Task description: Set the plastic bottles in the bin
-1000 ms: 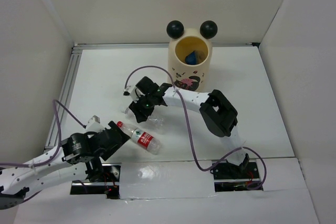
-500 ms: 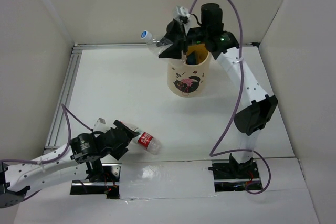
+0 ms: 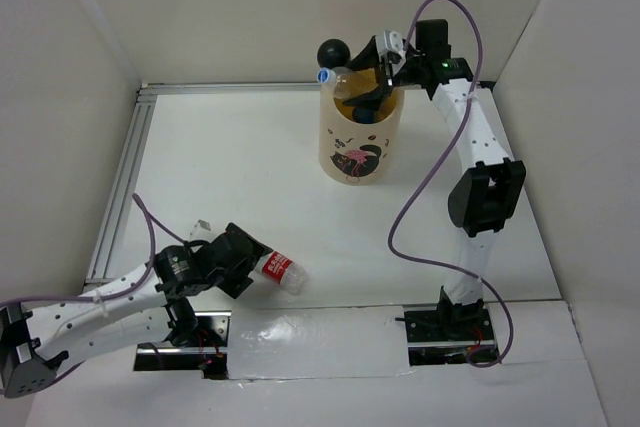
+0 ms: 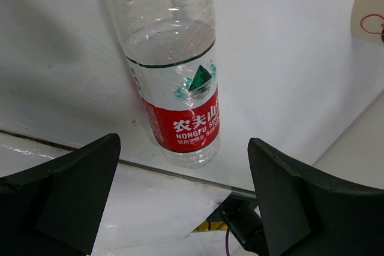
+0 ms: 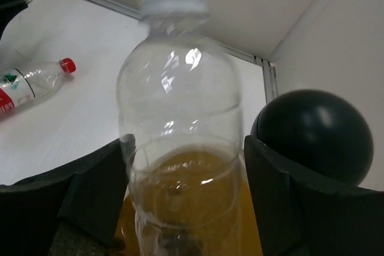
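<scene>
Right arm (image 3: pixel 470 137): reaches up and away from its base, elbow high, with the wrist bent over the far side of the bin (image 3: pixel 345 152).
Right gripper (image 5: pixel 186 172): hangs above the bin's mouth, a finger close on each side of the clear bottle (image 5: pixel 180 106); I cannot tell whether they press it or have let go.
Clear bottle, axis: tilted, with the blue cap up and leaning out over the left rim; the lower end is down inside the bin, beside the black ball ear (image 3: pixel 333 51).
Left arm (image 3: pixel 100 302): lies low along the near left of the table (image 3: pixel 220 147), wrist pointing right.
Left gripper (image 4: pixel 183 143): fingers spread wide, one on each side of the red-labelled bottle (image 4: pixel 180 88), not touching it.
Red-labelled bottle, axis: flat on the table, lying diagonally with its base towards the near right; from above, the cap end is hidden under the gripper.
Change, right side: half a second ago the bottle was held out beyond the left rim; now the gripper has shifted right and the bottle's base is inside the bin.
Change, left side: the gripper has slid further over the bottle, which has not moved.
</scene>
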Controlling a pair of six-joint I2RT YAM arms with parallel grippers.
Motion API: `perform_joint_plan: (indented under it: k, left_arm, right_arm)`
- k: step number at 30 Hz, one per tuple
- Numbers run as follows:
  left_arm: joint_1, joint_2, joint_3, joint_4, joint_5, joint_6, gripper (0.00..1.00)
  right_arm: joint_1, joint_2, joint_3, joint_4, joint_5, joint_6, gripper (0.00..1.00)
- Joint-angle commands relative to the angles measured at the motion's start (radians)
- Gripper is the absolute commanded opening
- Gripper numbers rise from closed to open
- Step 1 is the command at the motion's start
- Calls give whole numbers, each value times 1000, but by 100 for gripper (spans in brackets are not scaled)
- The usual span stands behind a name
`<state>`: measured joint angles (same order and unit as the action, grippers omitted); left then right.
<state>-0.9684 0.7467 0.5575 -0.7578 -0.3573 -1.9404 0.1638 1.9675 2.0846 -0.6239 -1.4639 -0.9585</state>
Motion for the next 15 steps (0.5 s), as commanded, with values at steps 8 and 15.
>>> perform_joint_plan:
  k: [8,15]
  left_arm:
    - [37,154,1,73,-44,60,100]
    - [135,233,-10,143,-66,130,100]
  right_arm:
    - [-4,-94,3,-235,-159,-157,100]
    - [-38,-379,-302,-215,-159,-115,100]
